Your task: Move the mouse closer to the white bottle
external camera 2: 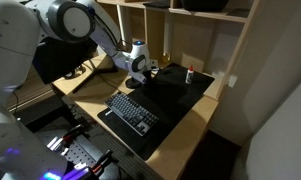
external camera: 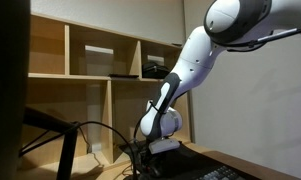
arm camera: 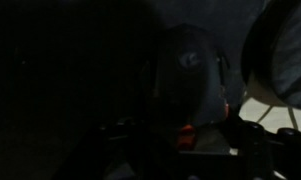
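Currently, item one: mouse (arm camera: pixel 190 78), dark, rounded, close under the wrist camera; in both exterior views the end effector (external camera 2: pixel 140 72) hides it. Item two: end effector, low over the black mat (external camera 2: pixel 175 95) near the bench (external camera 2: pixel 182 135) edge under the shelves; its jaws are apart. Item three: white bottle (external camera 2: pixel 188 75), upright near that same edge, well apart from the end effector. Handling note: centre the jaws across the mouse's flanks, grip gently, keep it low, travel along that edge, and stop short so you don't topple the slim bottle.
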Action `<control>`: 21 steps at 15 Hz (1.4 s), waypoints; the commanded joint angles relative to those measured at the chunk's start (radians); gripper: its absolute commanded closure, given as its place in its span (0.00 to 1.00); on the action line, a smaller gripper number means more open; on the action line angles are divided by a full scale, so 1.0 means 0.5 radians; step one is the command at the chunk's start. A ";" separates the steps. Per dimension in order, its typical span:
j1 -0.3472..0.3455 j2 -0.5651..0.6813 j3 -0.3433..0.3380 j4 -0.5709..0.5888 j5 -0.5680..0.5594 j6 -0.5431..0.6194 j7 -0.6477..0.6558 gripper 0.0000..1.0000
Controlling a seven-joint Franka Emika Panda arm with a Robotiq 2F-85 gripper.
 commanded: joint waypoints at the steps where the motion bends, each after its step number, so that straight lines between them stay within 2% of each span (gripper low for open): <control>1: -0.041 -0.333 -0.104 -0.233 0.092 0.148 0.047 0.53; 4: -0.110 -0.583 -0.158 -0.327 0.182 0.188 0.071 0.53; 5: -0.078 -0.365 -0.151 -0.138 0.146 0.145 0.047 0.53; 6: -0.096 -0.433 -0.161 -0.159 0.145 0.127 0.043 0.28; 9: -0.085 -0.413 -0.156 -0.159 0.144 0.120 0.043 0.28; 10: -0.017 -0.342 -0.214 -0.121 0.107 0.127 0.117 0.53; 11: 0.008 -0.267 -0.238 -0.043 0.104 0.106 0.162 0.53; 12: 0.074 -0.155 -0.331 0.113 0.090 0.098 0.306 0.53; 13: 0.056 -0.093 -0.321 0.246 0.140 0.023 0.356 0.53; 16: 0.084 0.048 -0.438 0.594 0.172 -0.129 0.633 0.53; 18: 0.035 0.120 -0.440 0.832 0.162 -0.321 0.680 0.53; 19: 0.043 -0.014 -0.408 0.551 0.139 -0.158 0.622 0.28; 21: 0.031 0.043 -0.419 0.706 0.131 -0.258 0.663 0.28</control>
